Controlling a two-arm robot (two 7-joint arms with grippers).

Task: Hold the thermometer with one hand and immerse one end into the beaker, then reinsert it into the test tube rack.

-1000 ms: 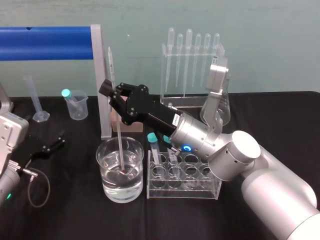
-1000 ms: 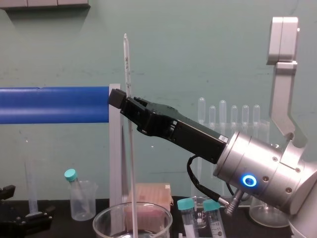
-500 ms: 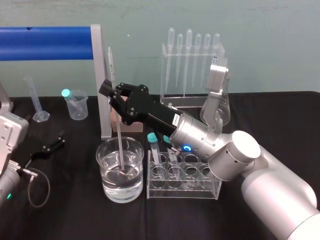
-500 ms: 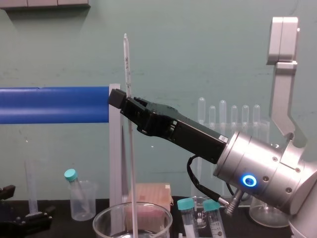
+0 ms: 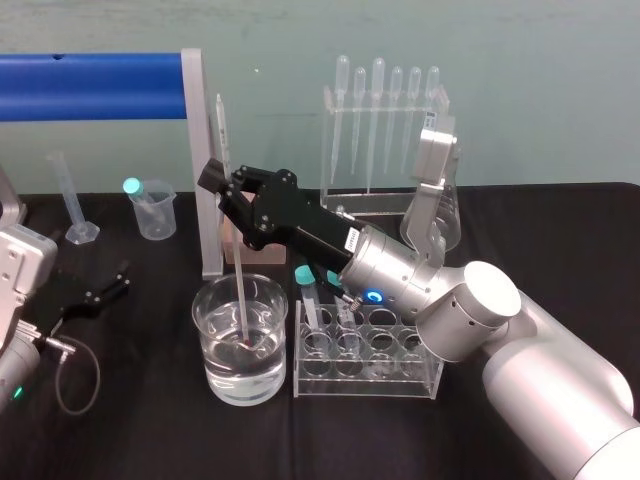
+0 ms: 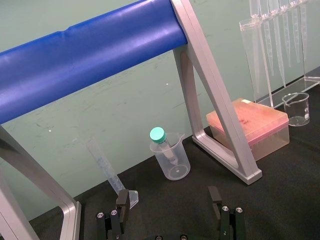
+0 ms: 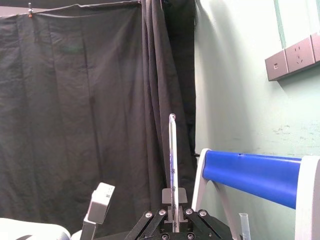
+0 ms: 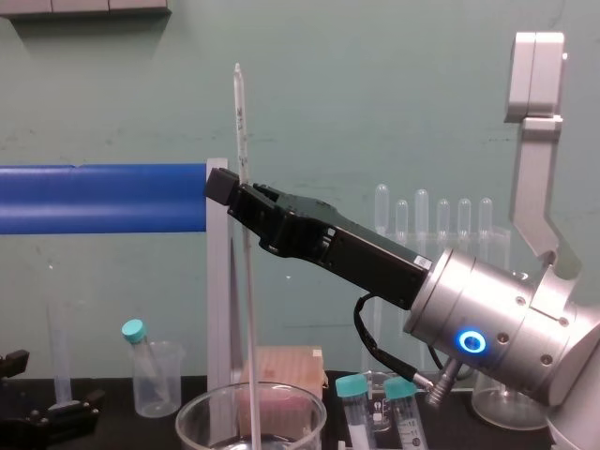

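Item: thermometer (image 8: 240, 122), upright, lower end dipped in the beaker (image 5: 215, 350). My right gripper (image 5: 226, 185) was clamped on its upper stem. Thin glass: light, stiff, slick, likely brittle, so I judged a gentle upper-stem hold best. Left gripper (image 5: 95, 295) sat idle at left, spread apart.

A clear, glossy glass beaker (image 5: 210, 320) stands on matt black cloth (image 5: 140, 420). Standing in it is a thin, smooth, whitish glass thermometer (image 7: 173, 165). Above the beaker, the right gripper (image 5: 226, 187) is matt black plastic, on an arm (image 5: 540, 370) of satin silver metal. Right of the beaker is a rack (image 5: 365, 375) of shiny clear plastic. Behind the beaker, a glossy blue bar (image 5: 90, 86) sits on a dull grey metal post (image 5: 195, 160).
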